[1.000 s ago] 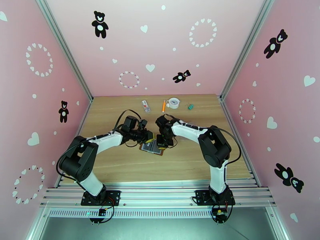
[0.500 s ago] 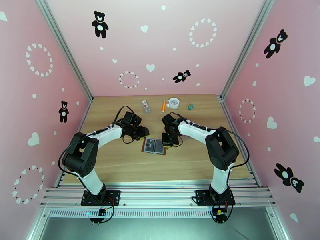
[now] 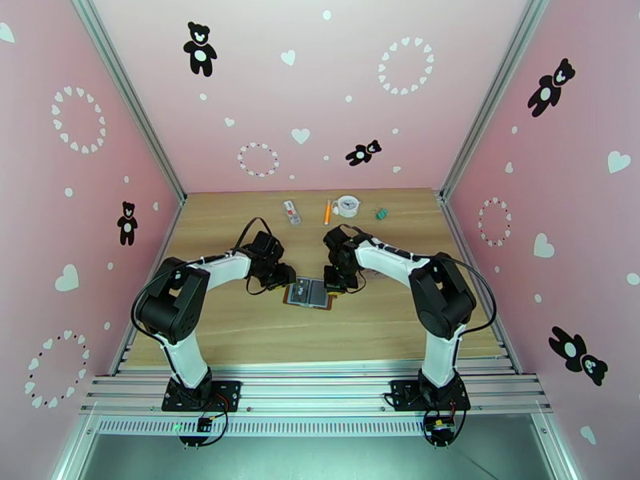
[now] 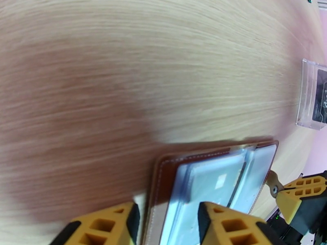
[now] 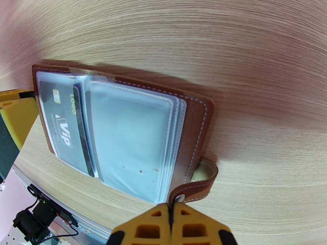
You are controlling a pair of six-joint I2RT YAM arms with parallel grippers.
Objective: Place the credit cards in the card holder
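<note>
Top external shows my left hand (image 3: 283,277) backed off leftward, fingers spread, from the card holder (image 3: 308,294) lying open on the desk (image 3: 240,330). One dark card (image 5: 65,127) now sits pocketed, so that insertion looks done. My right hand (image 3: 332,283), pressed together, waits at the snap tab (image 5: 200,186).

The card holder (image 4: 212,180) is cut off at the left wrist view's bottom edge, and the clear pouch (image 4: 312,94) at its right edge.

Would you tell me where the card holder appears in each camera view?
Top external: card holder just below picture centre.
Left wrist: card holder at bottom, right of centre.
Right wrist: card holder centre-left, lying open.
Shared landmark: right gripper, shut, by the snap tab.
</note>
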